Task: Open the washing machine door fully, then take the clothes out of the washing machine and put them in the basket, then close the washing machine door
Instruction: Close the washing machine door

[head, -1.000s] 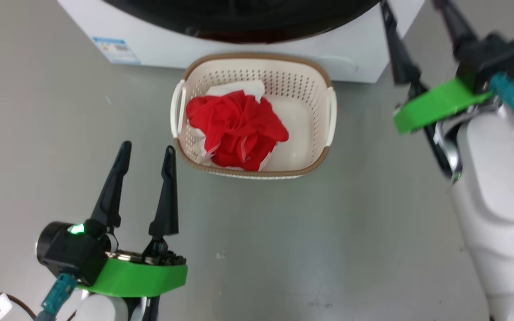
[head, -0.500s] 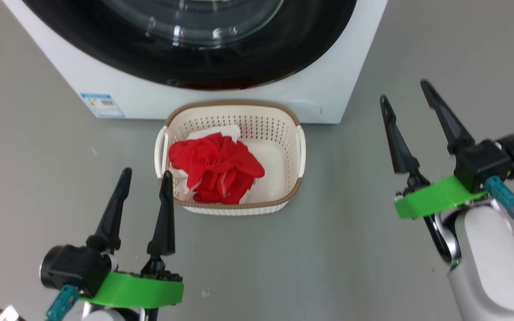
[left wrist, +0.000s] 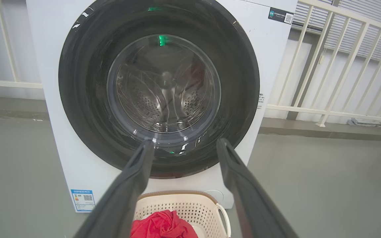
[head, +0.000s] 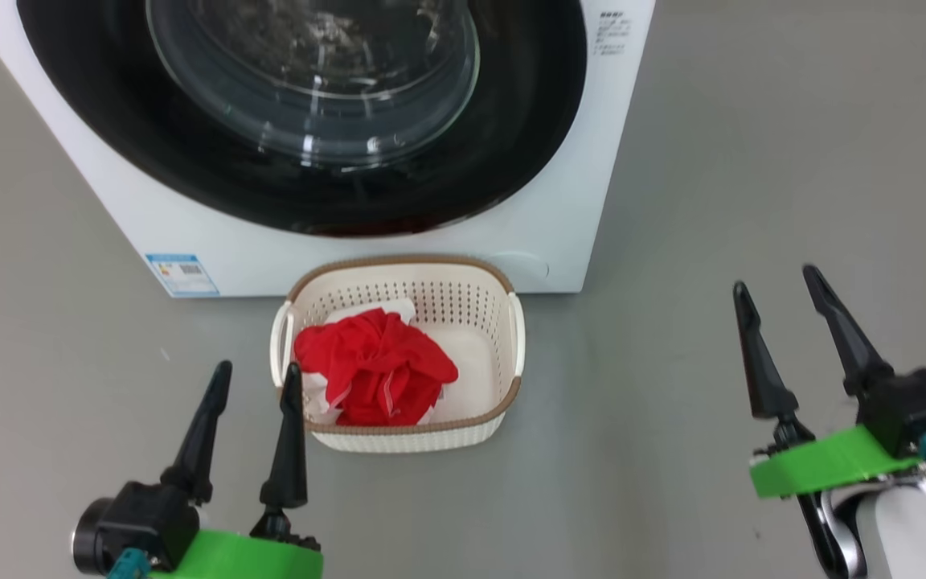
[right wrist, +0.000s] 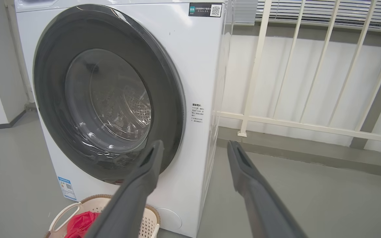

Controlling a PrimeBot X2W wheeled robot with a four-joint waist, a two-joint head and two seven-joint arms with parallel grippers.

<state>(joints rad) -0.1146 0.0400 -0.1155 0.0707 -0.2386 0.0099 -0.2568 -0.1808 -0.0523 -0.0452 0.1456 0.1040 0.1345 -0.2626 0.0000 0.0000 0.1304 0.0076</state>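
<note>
Head camera has tilted up since a second ago: more washer in shot, basket lower in frame. That's the camera, not the things. The real move is the right gripper, which has backed off from the washer's 3 o'clock corner and now sits well clear at 4 o'clock of the head view. Left gripper is at 7 o'clock.

Both grippers have fingers apart, nothing held.

Door looks shut: flush on the front in both wrist views, no gap I can see. Drum behind the glass reads empty. Clothes are bunched in the basket's 9 o'clock half. Basket is on the floor at the washer's 6 o'clock; touching or just short, can't tell.

Judgement: all three steps look done, and what's left is confirming the latch. Can't tell latched from just resting here. If a push is needed, press on the black ring, not the glass bowl, square to the face, at the edge away from the hinge (hinge side not visible). Keep both arms off the basket.
</note>
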